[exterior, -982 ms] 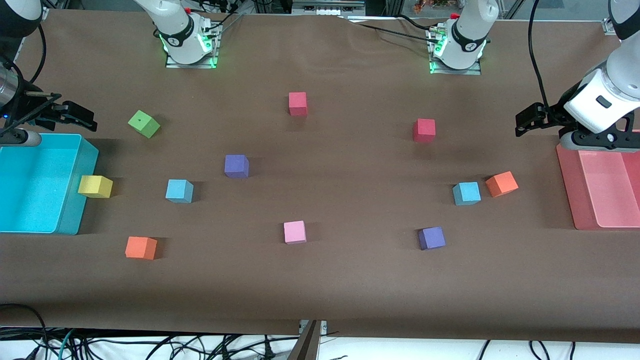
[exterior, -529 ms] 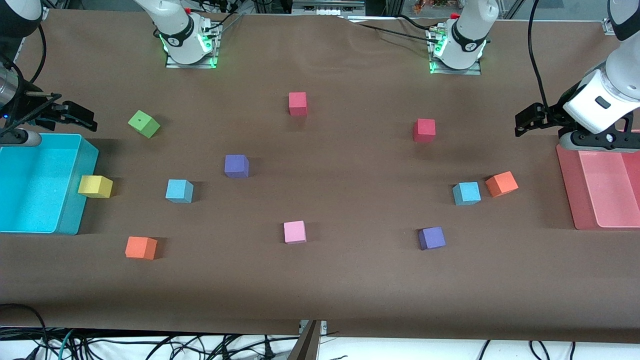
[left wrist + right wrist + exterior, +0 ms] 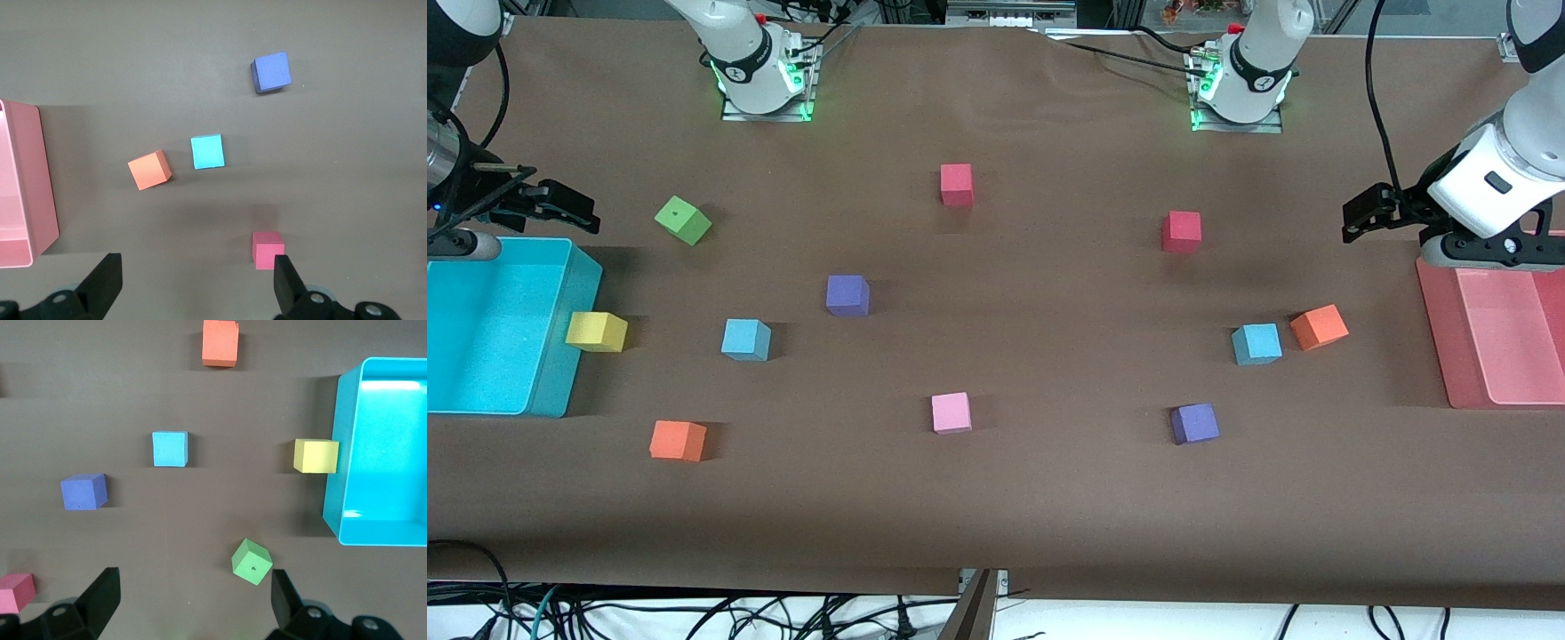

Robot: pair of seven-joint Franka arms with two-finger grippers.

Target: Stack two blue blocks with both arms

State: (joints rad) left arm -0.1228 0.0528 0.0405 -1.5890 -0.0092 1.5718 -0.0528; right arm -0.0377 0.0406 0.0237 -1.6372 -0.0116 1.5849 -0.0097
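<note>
One sky-blue block (image 3: 746, 339) (image 3: 170, 448) lies toward the right arm's end of the table, beside a yellow cube (image 3: 596, 331). The other blue block (image 3: 1256, 343) (image 3: 207, 151) lies toward the left arm's end, close to an orange cube (image 3: 1319, 326). My right gripper (image 3: 574, 209) (image 3: 193, 587) hangs open and empty above the table by the turquoise bin's corner. My left gripper (image 3: 1356, 222) (image 3: 195, 273) hangs open and empty beside the pink tray. Both grippers are well apart from the blue blocks.
A turquoise bin (image 3: 560, 356) stands at the right arm's end and a pink tray (image 3: 1436, 338) at the left arm's end. Scattered cubes: green (image 3: 683, 220), two red (image 3: 956, 184) (image 3: 1181, 231), two purple (image 3: 847, 295) (image 3: 1194, 423), pink (image 3: 951, 412), orange (image 3: 678, 440).
</note>
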